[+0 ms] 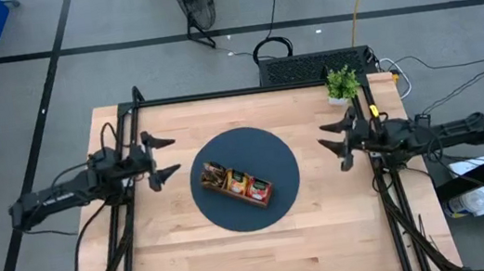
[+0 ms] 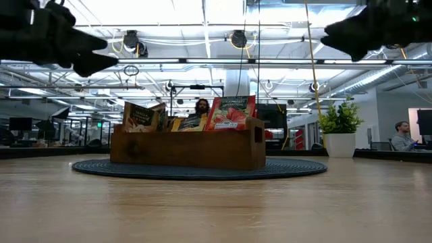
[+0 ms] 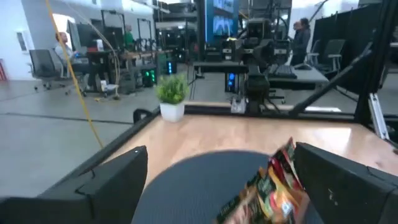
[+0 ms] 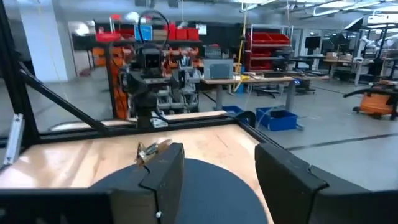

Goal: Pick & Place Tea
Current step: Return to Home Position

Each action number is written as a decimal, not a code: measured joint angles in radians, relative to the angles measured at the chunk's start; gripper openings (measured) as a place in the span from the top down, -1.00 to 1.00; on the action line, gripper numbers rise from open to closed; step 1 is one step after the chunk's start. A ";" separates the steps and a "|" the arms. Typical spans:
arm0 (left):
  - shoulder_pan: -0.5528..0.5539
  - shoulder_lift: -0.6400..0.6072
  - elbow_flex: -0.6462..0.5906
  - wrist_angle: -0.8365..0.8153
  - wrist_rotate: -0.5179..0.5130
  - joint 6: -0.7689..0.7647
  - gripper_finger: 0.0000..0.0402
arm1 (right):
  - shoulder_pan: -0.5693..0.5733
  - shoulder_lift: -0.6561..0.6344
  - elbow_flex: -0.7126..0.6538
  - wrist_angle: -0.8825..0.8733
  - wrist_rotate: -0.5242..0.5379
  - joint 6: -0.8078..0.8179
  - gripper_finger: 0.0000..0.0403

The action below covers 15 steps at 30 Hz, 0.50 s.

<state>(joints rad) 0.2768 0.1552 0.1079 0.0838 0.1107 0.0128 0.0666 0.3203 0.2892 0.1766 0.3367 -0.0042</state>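
The tea (image 1: pixel 239 184) is sitting sorted in the wooden tray (image 1: pixel 230 197); the placing is looking done, and the step in hand seems to be homing the arms.

Brown sachets (image 2: pixel 138 116), orange sachets (image 2: pixel 189 123) and red sachets (image 2: pixel 231 111) are standing upright in separate compartments. The tray is resting mid-mat on the round dark mat (image 1: pixel 225 152) on the desk (image 1: pixel 164 258). No loose sachet is showing, so the next move is probably calling only for settling at rest. The left jaws, wide open, and right jaws, part open, are hanging empty at opposite desk edges.
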 joint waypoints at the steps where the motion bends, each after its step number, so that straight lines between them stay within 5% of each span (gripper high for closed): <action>1: -0.004 -0.034 -0.004 -0.036 -0.006 0.000 -0.98 | 0.000 -0.029 -0.027 0.008 -0.001 0.008 0.10; 6: -0.011 -0.155 -0.004 -0.136 -0.033 0.000 -0.98 | 0.000 -0.156 -0.154 0.041 -0.001 0.017 0.10; 15: -0.013 -0.151 -0.003 -0.189 -0.037 -0.044 -0.98 | 0.000 -0.272 -0.238 -0.020 -0.095 0.039 0.10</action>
<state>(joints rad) 0.2642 0.0044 0.1047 -0.1048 0.0737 -0.0310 0.0669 0.0484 0.0509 0.1569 0.2420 0.0346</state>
